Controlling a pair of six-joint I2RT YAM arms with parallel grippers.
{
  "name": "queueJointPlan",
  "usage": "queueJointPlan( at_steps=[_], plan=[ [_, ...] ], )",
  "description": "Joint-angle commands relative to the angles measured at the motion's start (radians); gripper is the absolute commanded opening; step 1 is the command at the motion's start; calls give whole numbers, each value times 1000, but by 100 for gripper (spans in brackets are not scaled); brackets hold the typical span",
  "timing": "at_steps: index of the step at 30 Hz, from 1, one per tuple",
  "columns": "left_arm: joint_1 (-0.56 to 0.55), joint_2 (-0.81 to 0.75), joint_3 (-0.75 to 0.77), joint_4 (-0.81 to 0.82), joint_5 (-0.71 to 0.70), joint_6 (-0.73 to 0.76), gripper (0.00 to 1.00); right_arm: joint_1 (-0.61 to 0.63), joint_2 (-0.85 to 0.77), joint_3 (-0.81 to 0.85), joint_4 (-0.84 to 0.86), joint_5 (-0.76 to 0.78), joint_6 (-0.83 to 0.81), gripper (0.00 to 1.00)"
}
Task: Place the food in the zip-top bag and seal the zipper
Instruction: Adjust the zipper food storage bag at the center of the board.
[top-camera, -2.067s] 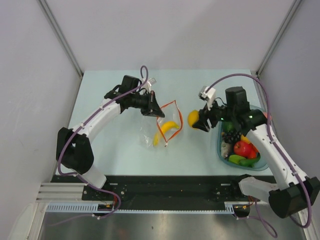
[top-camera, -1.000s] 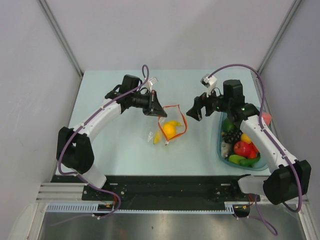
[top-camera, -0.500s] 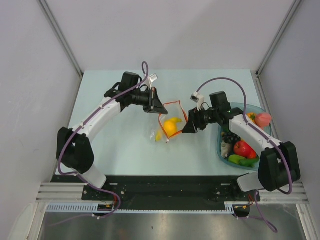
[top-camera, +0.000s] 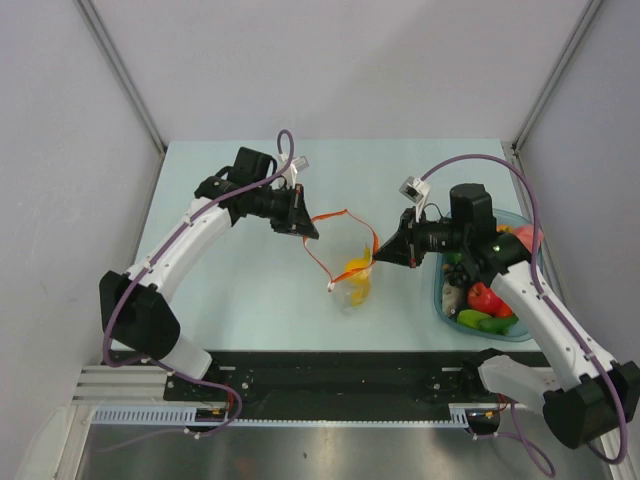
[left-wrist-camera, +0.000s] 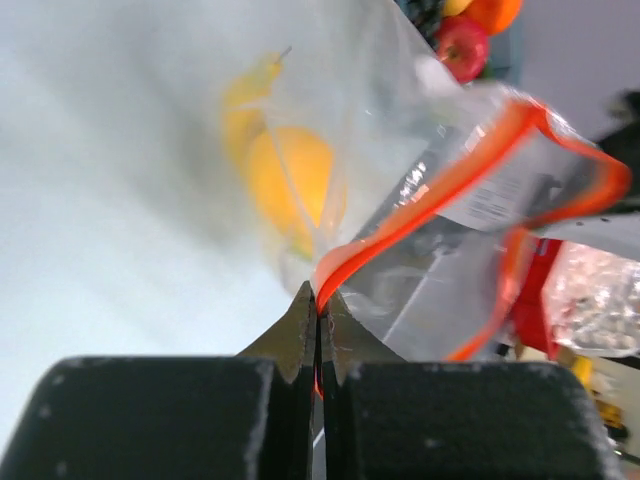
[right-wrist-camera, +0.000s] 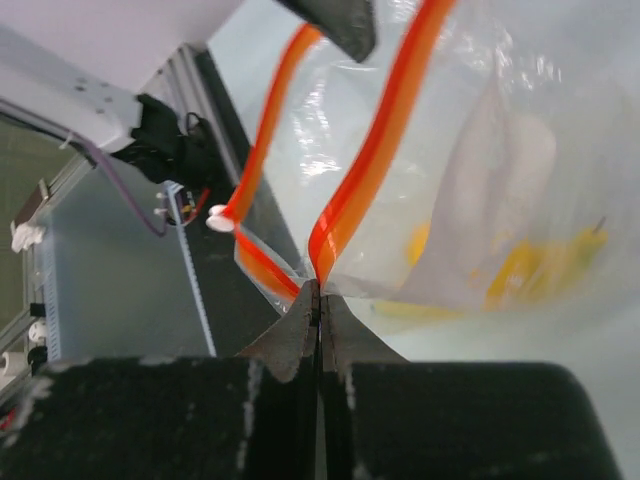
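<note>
The clear zip-top bag (top-camera: 357, 285) hangs above the table between both grippers, mouth open. Its red-orange zipper (top-camera: 340, 214) runs slack from one gripper to the other. My left gripper (top-camera: 310, 233) is shut on the rim's left end, seen close up in the left wrist view (left-wrist-camera: 320, 296) pinching the zipper (left-wrist-camera: 440, 185). My right gripper (top-camera: 380, 252) is shut on the rim's right end, and the right wrist view shows the same gripper (right-wrist-camera: 318, 290) clamping the zipper (right-wrist-camera: 375, 170). Yellow food (top-camera: 355, 268) lies in the bag's bottom (left-wrist-camera: 285, 180) (right-wrist-camera: 520, 270).
A teal tub (top-camera: 437, 292) stands at the right under the right arm, holding more food: a red tomato (top-camera: 484, 297), a green piece (top-camera: 478, 321) and a pink peach (top-camera: 525, 238). Light blue table all round; white walls left, right and back.
The right gripper dropped a yellow fruit into the bag, came to the rim open and shut on it. The left gripper already held the bag up off the table with its mouth open.
</note>
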Motion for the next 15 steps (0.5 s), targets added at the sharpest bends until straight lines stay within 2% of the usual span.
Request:
queueJointPlan(
  at_steps=[1,6,13,15],
  plan=[
    [-19,-49,129,-181,-128,107,0,26,-65,44,-93,-36,34,0],
    [-36,3,144,-208,-178,138,0,-37,11,47,-130,-50,17,0],
    [-42,73,224,-198,-149,132,0,-121,54,81,-208,-14,-132,0],
    [-53,92,248,-195,-130,127,0,-163,47,113,-213,2,-155,19]
  ],
)
